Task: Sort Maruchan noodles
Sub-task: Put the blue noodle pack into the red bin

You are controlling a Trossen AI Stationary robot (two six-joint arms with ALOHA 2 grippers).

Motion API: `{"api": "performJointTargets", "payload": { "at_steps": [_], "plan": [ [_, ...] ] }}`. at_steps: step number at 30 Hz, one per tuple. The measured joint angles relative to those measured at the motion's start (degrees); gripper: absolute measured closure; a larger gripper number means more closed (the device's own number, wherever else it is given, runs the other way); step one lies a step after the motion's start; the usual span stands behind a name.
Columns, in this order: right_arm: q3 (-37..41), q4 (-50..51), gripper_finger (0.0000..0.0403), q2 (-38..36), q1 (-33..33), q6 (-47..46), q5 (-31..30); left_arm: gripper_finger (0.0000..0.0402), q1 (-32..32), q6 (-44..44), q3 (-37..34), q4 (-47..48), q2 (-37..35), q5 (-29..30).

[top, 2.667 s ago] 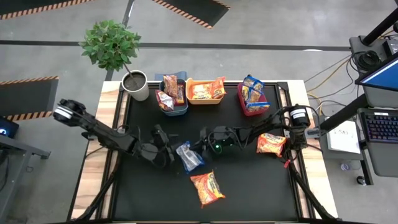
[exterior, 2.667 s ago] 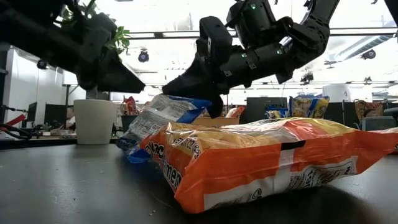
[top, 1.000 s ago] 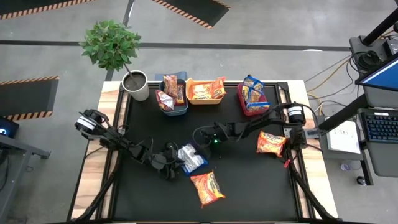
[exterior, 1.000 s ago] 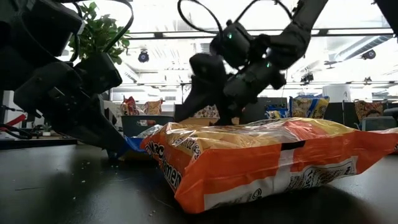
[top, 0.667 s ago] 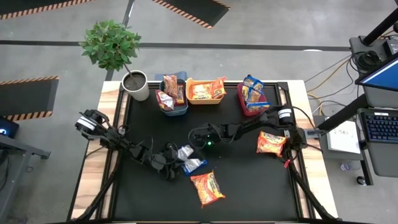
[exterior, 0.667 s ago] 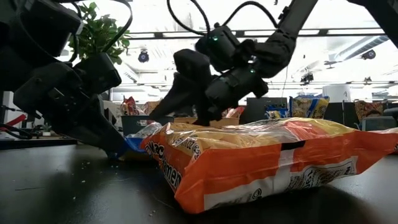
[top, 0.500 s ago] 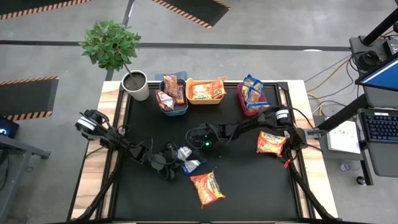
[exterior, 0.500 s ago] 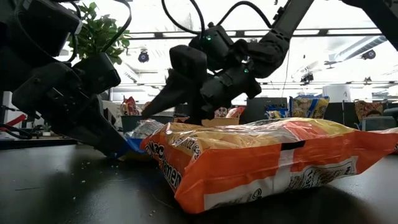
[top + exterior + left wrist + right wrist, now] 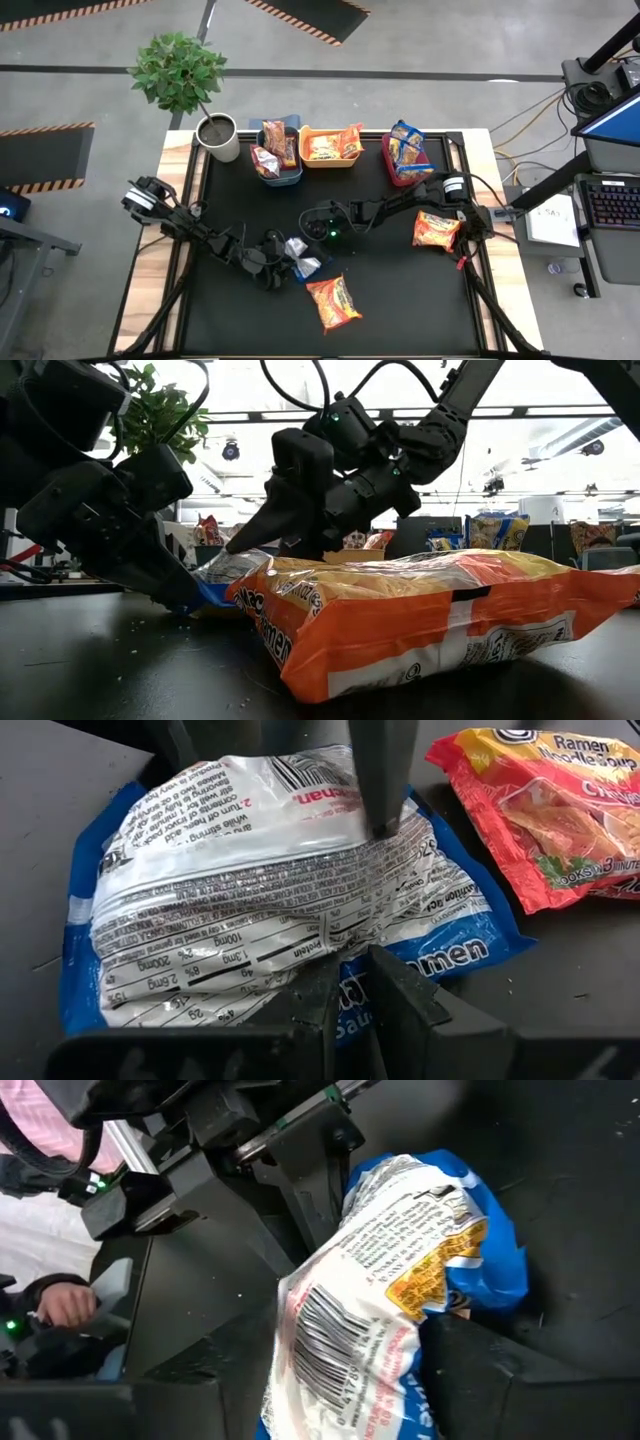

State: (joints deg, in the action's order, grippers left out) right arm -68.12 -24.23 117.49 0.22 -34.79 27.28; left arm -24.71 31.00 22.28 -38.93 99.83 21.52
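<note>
While the left gripper (image 9: pixel 348 1005) pinches one edge of the crinkly blue noodle packet (image 9: pixel 270 890) near the middle of the bench (image 9: pixel 400 300), the right gripper (image 9: pixel 262 538) straddles its far edge, fingers part closed. White backing shows a barcode and nutrition print, "Ramen" readable. A glossy orange packet (image 9: pixel 334 302) lies nearer the front edge.

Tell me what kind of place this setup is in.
Probably a robotics lab or workshop: hazard-striped floor tape, a cabled laptop beside the table, and ceiling lights over a wide open hall.
</note>
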Motion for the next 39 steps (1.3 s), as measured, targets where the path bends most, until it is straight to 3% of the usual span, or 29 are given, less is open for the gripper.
{"api": "performJointTargets", "payload": {
  "at_steps": [10, 17, 28, 34, 39],
  "plan": [
    [0.0, 0.3, 0.0299, 0.0, 0.0, -0.5, -0.2, 0.0364, 0.0, 0.0, 0.0, -1.0, -0.9, -0.3],
    [0.0, 0.3, 0.0311, -0.1, 0.0, -0.6, 0.1, 0.0364, 0.0, 0.1, -0.1, 3.9, -5.8, -4.4],
    [0.0, -0.3, 0.0349, -0.4, 0.0, -0.6, 0.2, 0.0364, -0.2, -1.3, -0.1, 20.6, -24.2, -5.0],
    [0.0, -0.6, 0.0349, -0.4, -0.1, -0.5, 0.0, 0.0364, -0.2, -9.7, 0.0, 22.2, -34.5, -3.7],
    [0.0, -1.8, 0.0349, -0.5, -0.2, -0.5, 0.0, 0.0364, -0.2, -19.0, 0.0, 22.2, -42.2, 3.0]
  ]
}}
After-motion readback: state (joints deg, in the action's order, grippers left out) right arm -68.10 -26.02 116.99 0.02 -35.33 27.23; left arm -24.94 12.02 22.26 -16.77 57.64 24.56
